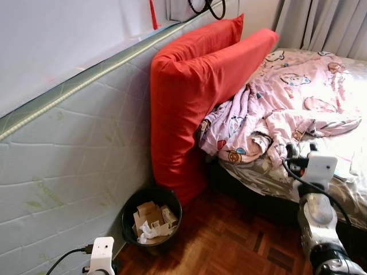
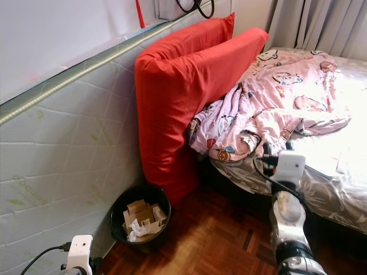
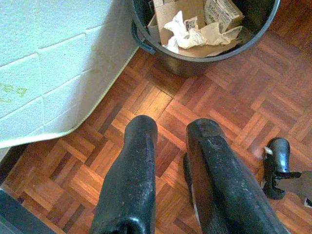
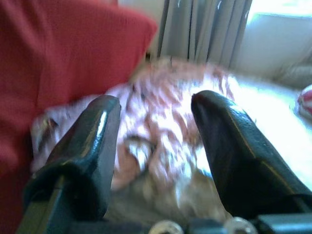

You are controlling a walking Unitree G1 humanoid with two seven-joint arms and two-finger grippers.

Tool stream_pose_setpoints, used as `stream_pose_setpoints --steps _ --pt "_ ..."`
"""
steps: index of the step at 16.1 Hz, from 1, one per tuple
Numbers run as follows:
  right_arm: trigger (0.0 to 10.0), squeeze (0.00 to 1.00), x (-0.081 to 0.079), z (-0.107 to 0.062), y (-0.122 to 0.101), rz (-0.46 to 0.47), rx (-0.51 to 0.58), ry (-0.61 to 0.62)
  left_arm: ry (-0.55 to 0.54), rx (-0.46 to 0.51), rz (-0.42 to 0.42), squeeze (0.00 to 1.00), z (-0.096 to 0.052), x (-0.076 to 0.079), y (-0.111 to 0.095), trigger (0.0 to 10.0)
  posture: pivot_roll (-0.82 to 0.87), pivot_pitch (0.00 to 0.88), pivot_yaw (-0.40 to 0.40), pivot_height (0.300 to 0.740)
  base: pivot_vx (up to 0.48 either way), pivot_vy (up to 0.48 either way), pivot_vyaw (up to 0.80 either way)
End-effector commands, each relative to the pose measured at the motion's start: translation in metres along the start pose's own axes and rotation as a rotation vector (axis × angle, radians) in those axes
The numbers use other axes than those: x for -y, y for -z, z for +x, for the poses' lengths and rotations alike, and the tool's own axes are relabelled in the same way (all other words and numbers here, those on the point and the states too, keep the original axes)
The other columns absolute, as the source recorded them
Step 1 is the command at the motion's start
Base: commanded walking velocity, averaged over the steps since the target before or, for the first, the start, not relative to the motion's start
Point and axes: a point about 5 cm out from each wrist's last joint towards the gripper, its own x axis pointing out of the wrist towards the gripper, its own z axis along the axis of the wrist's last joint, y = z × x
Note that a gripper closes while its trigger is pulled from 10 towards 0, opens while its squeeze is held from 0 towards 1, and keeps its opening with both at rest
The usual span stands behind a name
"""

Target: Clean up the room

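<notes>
A black waste bin (image 1: 127, 224) stands on the parquet floor at the foot of the red cushion (image 1: 189, 97); cardboard boxes (image 1: 150, 215) and crumpled white paper (image 3: 195, 35) lie in it. My left gripper (image 3: 171, 131) hangs low over the floor just short of the bin (image 3: 195, 66), its fingers a little apart with nothing between them. A crumpled pink patterned blanket (image 1: 287, 97) lies on the bed. My right gripper (image 1: 301, 148) is raised in front of the bed's near edge, open and empty, pointing at the blanket (image 4: 161, 126).
A pale quilted mattress (image 1: 69, 154) leans on its side along the left wall. A long red cushion, folded over, leans against it at the bed's head. Grey curtains (image 1: 327, 26) hang behind the bed. A black foot-like part (image 3: 277, 165) rests on the floor.
</notes>
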Motion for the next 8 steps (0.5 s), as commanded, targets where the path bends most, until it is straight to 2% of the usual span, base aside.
stream_pose_setpoints --steps 1,2,3,4,5,6,7,8 --pt "10.0 0.00 0.002 -0.018 0.031 -0.040 -0.166 -0.016 -0.007 -0.011 0.013 0.00 0.000 -0.002 0.002 10.0 -0.11 0.000 0.036 0.740 0.000 0.000 0.00" --pt "10.0 0.00 0.001 -0.041 0.063 -0.015 -0.363 -0.056 -0.006 -0.011 0.014 0.00 0.000 -0.002 0.002 10.0 -0.10 0.000 0.037 0.740 0.000 0.000 0.00" --pt "10.0 0.00 0.000 -0.049 0.072 -0.006 -0.421 -0.077 -0.006 -0.010 0.014 0.00 0.000 -0.002 0.002 10.0 -0.09 0.000 0.038 0.740 0.000 0.000 0.00" --pt "10.0 0.00 0.008 -0.091 0.107 -0.090 -0.652 -0.069 -0.007 -0.011 0.016 0.00 0.000 -0.002 0.002 10.0 -0.09 0.000 0.050 0.740 0.000 0.000 0.00" --pt "10.0 0.00 0.013 -0.106 0.117 -0.112 -0.725 -0.042 -0.006 -0.012 0.017 0.00 0.000 -0.002 0.002 10.0 -0.08 0.000 0.048 0.740 0.000 0.000 0.00" --pt "10.0 0.00 0.018 -0.131 0.133 -0.049 -0.875 0.013 -0.006 -0.013 0.016 0.00 0.000 -0.002 0.002 10.0 -0.07 0.000 0.046 0.740 0.000 0.000 0.00" --pt "10.0 0.00 0.015 -0.144 0.140 0.010 -0.944 0.037 -0.005 -0.015 0.018 0.00 0.000 -0.002 0.002 10.0 -0.07 0.000 0.049 0.740 0.000 0.000 0.00" --pt "10.0 0.00 0.009 -0.147 0.143 0.034 -0.974 0.009 -0.005 -0.016 0.018 0.00 0.000 -0.002 0.002 10.0 -0.07 0.000 0.049 0.740 0.000 0.000 0.00"
